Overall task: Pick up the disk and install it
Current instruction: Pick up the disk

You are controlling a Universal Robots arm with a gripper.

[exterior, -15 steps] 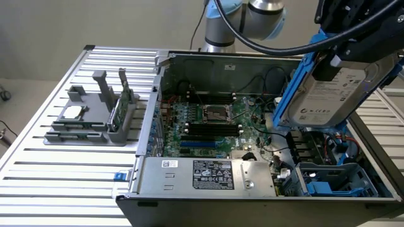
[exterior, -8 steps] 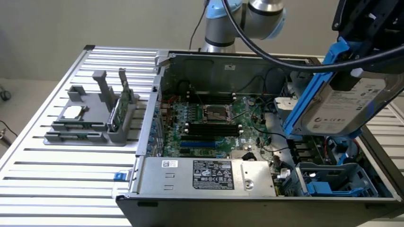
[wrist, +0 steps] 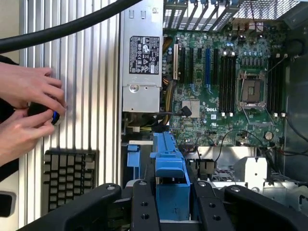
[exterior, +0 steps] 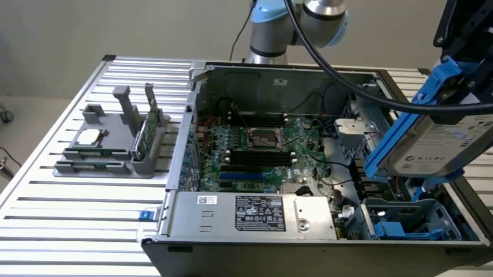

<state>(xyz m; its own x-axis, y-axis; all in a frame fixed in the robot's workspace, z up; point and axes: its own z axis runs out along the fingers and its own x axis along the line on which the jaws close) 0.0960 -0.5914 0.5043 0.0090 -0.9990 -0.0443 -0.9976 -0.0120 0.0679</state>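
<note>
Gripping the disk (exterior: 447, 144) by its blue carrier, the claw (wrist: 172, 202) hangs above the computer case (exterior: 277, 86), partly cropped.

Even bright light, soft shadows inside the computer case (exterior: 292, 86), mild glare on the slatted table (exterior: 69, 202).

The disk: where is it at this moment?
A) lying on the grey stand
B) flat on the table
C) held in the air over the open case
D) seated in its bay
C: the hand grips the disk by its blue frame, and it hangs above the case.
</note>
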